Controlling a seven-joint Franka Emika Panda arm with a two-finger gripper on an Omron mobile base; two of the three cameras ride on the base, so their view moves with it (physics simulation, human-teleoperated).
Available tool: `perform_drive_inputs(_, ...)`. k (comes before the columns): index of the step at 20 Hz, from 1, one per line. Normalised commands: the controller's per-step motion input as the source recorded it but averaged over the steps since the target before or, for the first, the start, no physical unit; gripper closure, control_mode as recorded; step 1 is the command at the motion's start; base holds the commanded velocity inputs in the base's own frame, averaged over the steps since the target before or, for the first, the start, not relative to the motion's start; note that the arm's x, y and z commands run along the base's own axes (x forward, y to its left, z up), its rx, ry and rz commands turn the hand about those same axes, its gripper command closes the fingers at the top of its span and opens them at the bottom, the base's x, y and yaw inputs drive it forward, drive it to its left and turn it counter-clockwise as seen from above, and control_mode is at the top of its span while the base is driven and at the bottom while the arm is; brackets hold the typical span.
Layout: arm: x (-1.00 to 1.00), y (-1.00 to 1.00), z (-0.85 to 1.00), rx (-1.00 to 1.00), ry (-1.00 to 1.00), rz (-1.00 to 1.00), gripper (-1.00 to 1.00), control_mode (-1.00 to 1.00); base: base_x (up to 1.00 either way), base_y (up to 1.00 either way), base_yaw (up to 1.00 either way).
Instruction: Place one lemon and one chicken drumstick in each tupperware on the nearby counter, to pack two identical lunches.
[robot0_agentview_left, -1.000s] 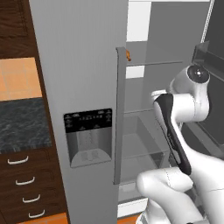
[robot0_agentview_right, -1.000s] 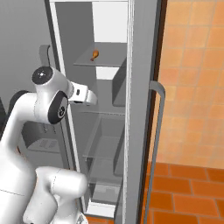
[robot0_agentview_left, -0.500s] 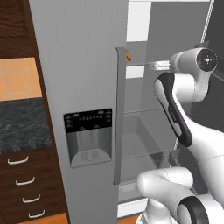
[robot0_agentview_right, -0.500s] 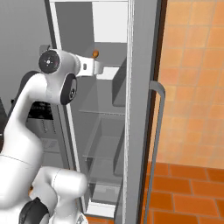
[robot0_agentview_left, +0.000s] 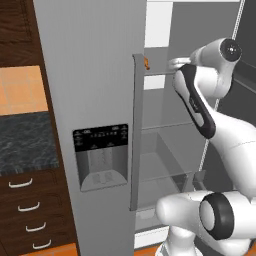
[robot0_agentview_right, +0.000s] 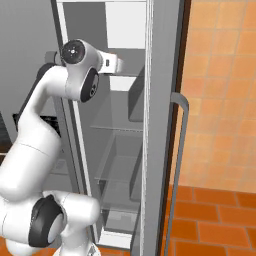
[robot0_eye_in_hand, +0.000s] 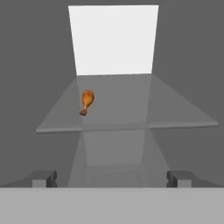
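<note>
— Reddish-brown chicken drumstick (robot0_eye_in_hand: 86, 101): location?
— Lying on the upper glass shelf (robot0_eye_in_hand: 175, 114) inside the open fridge, left side, thin end toward the hand.
— Gripper (robot0_eye_in_hand: 111, 178) state?
— Fingers spread wide, empty, well short of the shelf.

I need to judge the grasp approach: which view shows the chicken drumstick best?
The hand view: the chicken drumstick lies whole on the fridge shelf. In the left base view only a sliver peeks past the door.

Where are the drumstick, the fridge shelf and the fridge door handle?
drumstick (robot0_eye_in_hand: 86, 101), hand view, on its meaty end
shelf (robot0_eye_in_hand: 131, 109), hand view, on its bare glass top
handle (robot0_agentview_left: 137, 130), left base view, on its upright bar
</note>
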Motion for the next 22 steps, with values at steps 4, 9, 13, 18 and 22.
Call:
perform_drive_inputs(4,0.74,0.0,-0.26,0.02,-0.03,0.1,-1.0,-1.0,0.0,0.0,0.0)
perform_drive_inputs(9,0.94,0.02,-0.01,0.04,0.04,0.26,-1.0,-1.0,0.0,0.0,0.0)
perform_drive_inputs(13,0.85,0.01,0.0,0.0,0.11,0.23,-1.0,-1.0,0.0,0.0,0.0)
perform_drive_inputs(18,0.12,0.18,-0.03,0.0,0.04,0.04,-1.0,-1.0,0.0,0.0,0.0)
perform_drive_inputs(22,0.44,0.5,-0.19,0.0,0.09,0.0,-1.0,-1.0,0.0,0.0,0.0)
